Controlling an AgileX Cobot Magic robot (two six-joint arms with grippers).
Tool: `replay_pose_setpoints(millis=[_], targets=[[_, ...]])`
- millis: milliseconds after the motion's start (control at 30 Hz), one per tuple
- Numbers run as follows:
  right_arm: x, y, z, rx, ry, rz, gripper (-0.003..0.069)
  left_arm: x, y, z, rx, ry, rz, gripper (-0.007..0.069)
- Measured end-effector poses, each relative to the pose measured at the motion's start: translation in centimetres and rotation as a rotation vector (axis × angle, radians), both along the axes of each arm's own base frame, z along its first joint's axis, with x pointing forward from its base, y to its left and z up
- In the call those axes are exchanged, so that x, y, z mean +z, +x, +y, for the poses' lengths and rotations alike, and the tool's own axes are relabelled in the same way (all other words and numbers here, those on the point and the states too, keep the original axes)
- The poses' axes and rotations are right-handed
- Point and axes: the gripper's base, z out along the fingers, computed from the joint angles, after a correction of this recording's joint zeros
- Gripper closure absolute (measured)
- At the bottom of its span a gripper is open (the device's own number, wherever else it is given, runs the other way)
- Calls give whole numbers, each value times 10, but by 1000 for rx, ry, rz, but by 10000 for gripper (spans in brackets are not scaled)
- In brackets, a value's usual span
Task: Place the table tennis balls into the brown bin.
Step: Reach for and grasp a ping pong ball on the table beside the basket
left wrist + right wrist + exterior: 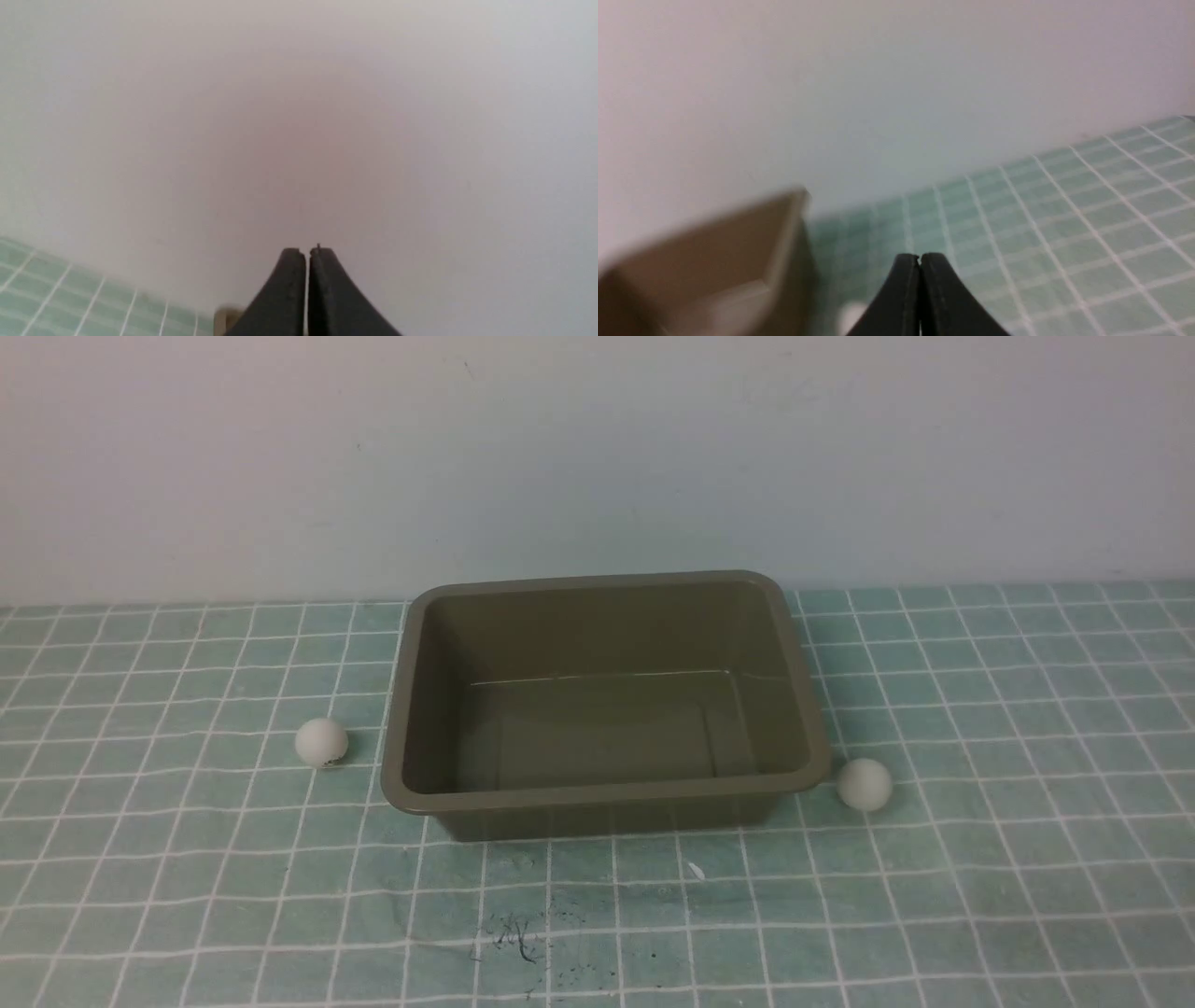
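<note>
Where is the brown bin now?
In the front view, the brown bin stands centrally on the checked cloth, between the left table tennis ball and the right table tennis ball.

Green tablecloth [1027, 859], bin [607, 795], left ball [321, 742], right ball [864, 784]

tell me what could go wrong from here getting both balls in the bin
1. Both the left gripper and right gripper are shut; lowered like that, one could knock a ball rolling across the checked cloth.
2. The right ball sits close to a corner of the bin, so a finger may bump the wall and shift it.
</note>
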Motion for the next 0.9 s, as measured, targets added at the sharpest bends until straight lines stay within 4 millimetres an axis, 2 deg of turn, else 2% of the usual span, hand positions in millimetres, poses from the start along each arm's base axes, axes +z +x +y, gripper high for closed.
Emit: replay_pose_setpoints(millis=[67,133,267,300,333,367,433,467,500,533,600,667,700,767,800,900], targets=[[7,-1,-1,5,151,-81,672,19,8,-10,-105,110,171,629],[12,-2,-3,5,228,-134,672,28,28,-18,-215,221,417,629],[14,-2,-3,4,257,-155,672,23,67,-21,-331,353,744,629],[14,-2,-3,5,267,-161,672,19,79,-21,-354,385,811,629],[14,-2,-3,5,267,-161,672,17,82,-21,-358,386,823,629],[15,-3,-4,6,286,-175,672,8,102,-21,-383,406,904,629],[14,-2,-3,16,308,-149,672,-5,129,-20,-404,414,987,629],[16,-2,-3,20,310,-145,672,-2,130,-20,-399,416,975,629],[19,-3,0,43,294,-88,672,-10,148,-20,-402,415,1012,629],[23,-3,1,53,274,-63,672,-11,156,-19,-399,416,1015,629],[41,-4,5,92,166,59,672,-23,188,-18,-395,434,1052,629],[49,-2,7,114,95,155,672,-30,208,-17,-394,465,1063,627],[62,2,10,147,22,244,672,-35,226,-16,-397,492,1067,614],[69,6,12,170,-26,305,672,-45,244,-16,-404,499,1091,590],[78,10,14,191,-65,339,672,-52,259,-16,-407,499,1105,554],[92,18,16,217,-132,372,672,-68,287,-16,-417,494,1143,462]])
